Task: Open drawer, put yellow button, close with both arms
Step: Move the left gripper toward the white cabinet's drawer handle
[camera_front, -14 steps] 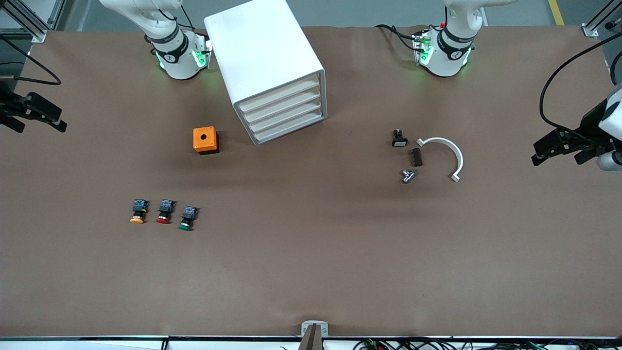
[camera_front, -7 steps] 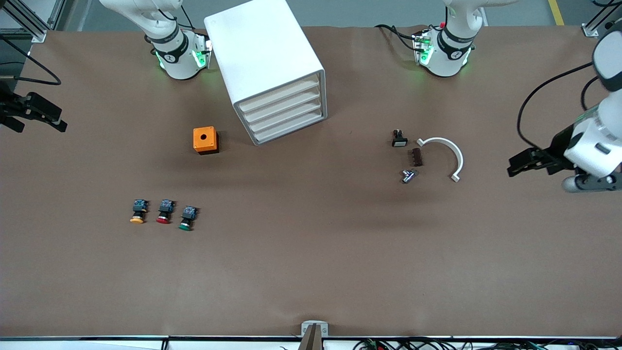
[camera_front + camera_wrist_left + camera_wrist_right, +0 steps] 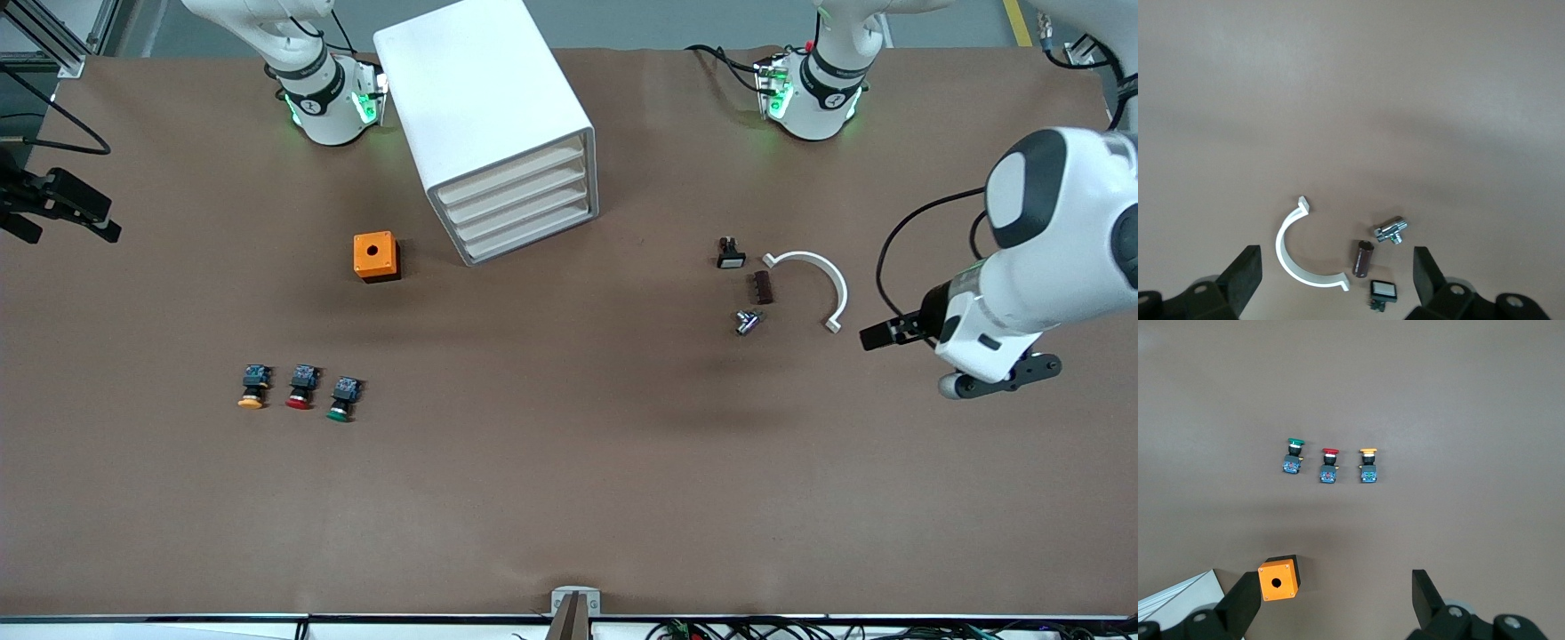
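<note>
We see the drawer [image 3: 511, 172], uppermost of four in the white cabinet [image 3: 484, 107], pushed in flush like the three below it, so nothing of its inside shows. The cabinet stands on the bench [image 3: 569, 498] between the two arm bases, its drawer fronts turned toward the front camera and angled a little toward the left arm's end.

The yellow button [image 3: 252, 388] lies on the bench well nearer the camera, toward the right arm's end. Just beside it lies the red button [image 3: 301, 387], then the green button [image 3: 342, 398], the three in a row and apart from one another. An orange box [image 3: 376, 256] with a round hole in its top sits between that row and the cabinet; we cannot see into the hole.

Toward the left arm's end lie a white curved bracket [image 3: 815, 283], a dark cylinder [image 3: 762, 287], a metal fitting [image 3: 747, 321] and a small black switch [image 3: 730, 255], close together.

The left end effector [image 3: 880, 336] hangs released and empty, just beside the bracket. The right end effector [image 3: 53, 206] waits released at the bench's edge.
</note>
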`<control>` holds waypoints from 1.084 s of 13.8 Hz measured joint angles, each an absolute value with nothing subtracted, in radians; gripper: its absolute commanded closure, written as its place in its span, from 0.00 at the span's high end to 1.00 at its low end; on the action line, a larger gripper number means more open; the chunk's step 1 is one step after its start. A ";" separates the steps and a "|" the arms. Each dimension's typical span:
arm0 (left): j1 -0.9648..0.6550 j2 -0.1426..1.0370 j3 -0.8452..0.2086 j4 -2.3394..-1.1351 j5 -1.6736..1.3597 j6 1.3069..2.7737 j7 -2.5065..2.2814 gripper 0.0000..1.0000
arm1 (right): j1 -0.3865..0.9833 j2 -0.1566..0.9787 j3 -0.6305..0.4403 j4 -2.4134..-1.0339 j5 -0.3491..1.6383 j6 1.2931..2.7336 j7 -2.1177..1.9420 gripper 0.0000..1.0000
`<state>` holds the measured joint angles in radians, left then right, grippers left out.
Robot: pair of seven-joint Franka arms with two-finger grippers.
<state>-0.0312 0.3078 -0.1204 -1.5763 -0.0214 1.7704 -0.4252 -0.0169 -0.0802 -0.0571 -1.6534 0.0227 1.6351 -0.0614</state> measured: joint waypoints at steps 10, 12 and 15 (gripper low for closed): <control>-0.133 0.459 -0.122 -1.400 -0.117 1.636 -1.064 1.00 | -0.006 -0.075 -0.053 -1.644 0.023 1.632 -0.043 1.00; -0.141 0.473 -0.122 -1.388 -0.184 1.626 -1.293 1.00 | -0.006 -0.075 -0.053 -1.644 0.023 1.632 -0.043 1.00; -0.142 0.496 -0.123 -1.387 -0.289 1.622 -1.547 1.00 | -0.006 -0.074 -0.053 -1.644 0.023 1.616 -0.044 1.00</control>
